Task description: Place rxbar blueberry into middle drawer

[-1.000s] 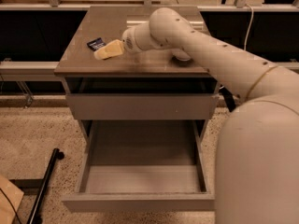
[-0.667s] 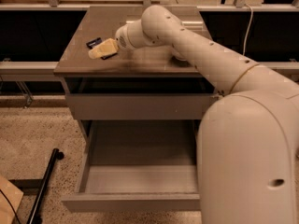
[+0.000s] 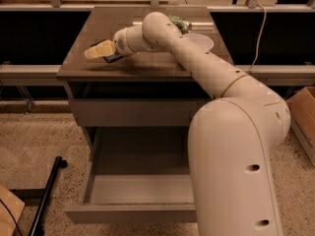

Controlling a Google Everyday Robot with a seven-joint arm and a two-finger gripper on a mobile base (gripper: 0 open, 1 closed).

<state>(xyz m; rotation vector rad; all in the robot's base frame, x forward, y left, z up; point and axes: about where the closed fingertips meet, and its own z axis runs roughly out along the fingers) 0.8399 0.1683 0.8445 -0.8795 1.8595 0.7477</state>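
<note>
The rxbar blueberry (image 3: 113,59) is a dark blue wrapper lying flat on the brown tabletop (image 3: 147,65) at its left side. Only a small edge of it shows under the gripper. My gripper (image 3: 99,50), with pale yellow tips, points left and sits right over the bar, low at the tabletop. Whether it touches the bar cannot be told. The middle drawer (image 3: 142,188) is pulled open below, its pale grey floor bare. My white arm hides its right part.
A white round bowl (image 3: 201,41) and a green patterned can (image 3: 180,22) stand at the tabletop's back right, behind my arm. A closed drawer front (image 3: 138,113) sits above the open drawer. A black pole (image 3: 47,195) lies on the floor at left.
My gripper has moved left and down across the tabletop and now covers most of the bar. The arm's lower part has moved left, uncovering the right edge.
</note>
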